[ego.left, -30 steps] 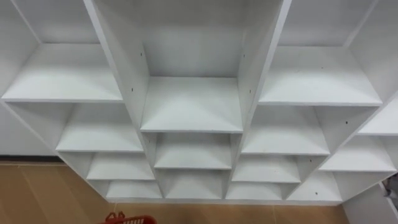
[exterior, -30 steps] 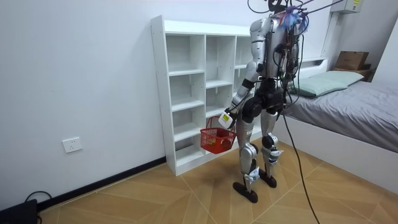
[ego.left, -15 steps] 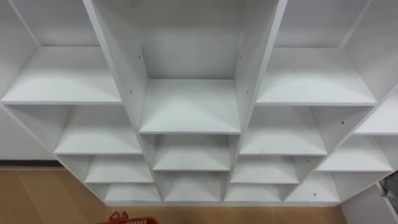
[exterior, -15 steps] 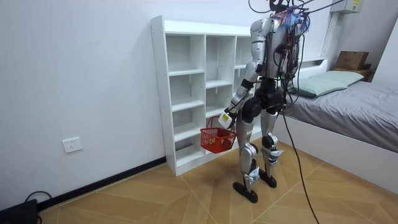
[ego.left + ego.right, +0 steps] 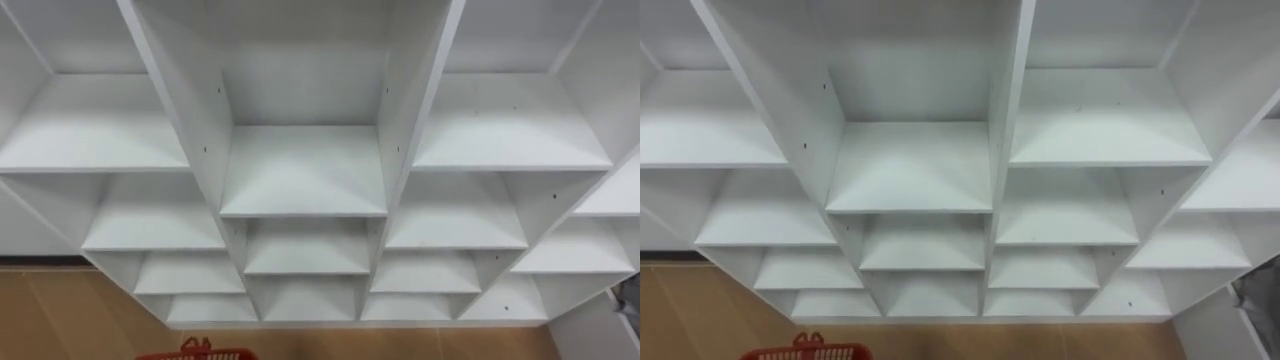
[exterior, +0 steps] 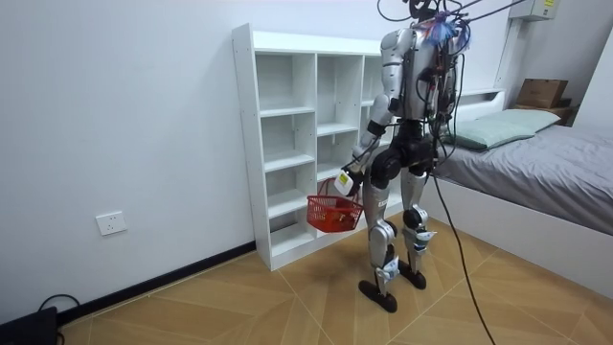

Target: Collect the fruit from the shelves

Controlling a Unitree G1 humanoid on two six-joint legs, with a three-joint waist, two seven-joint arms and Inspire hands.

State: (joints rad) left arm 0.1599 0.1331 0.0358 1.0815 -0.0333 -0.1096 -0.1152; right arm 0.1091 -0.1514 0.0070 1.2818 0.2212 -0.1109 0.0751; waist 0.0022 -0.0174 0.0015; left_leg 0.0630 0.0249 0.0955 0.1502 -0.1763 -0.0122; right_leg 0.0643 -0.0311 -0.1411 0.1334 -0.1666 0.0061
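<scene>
Item one: closet [image 5: 302, 168], white, open-fronted, split into columns of shelves. I stand close before it, head tipped down, so I can check each compartment from the top edge to the bottom row. Every shelf board facing me is bare.

Item two: basket [image 6: 333, 213], red wire or plastic, hanging low at my left side, just off the closet's lower front edge. Its rim and handle peek in at the bottom of my eye views. I judge it is kept low and clear so the shelves stay unobstructed and it sits ready to receive fruit.

Item three: my left hand [image 6: 349, 180], arm down, fingers closed round the basket's handle, carrying its weight.

Item four: my right hand [image 5: 630, 300], out of my view; the dark shape at the lower right edge is the grey bedding. I cannot tell its state, open or closed.

Item five: fruit. Whether any lies in the basket is too small to tell. The task looks near its end, or the search must move to another compartment.
</scene>
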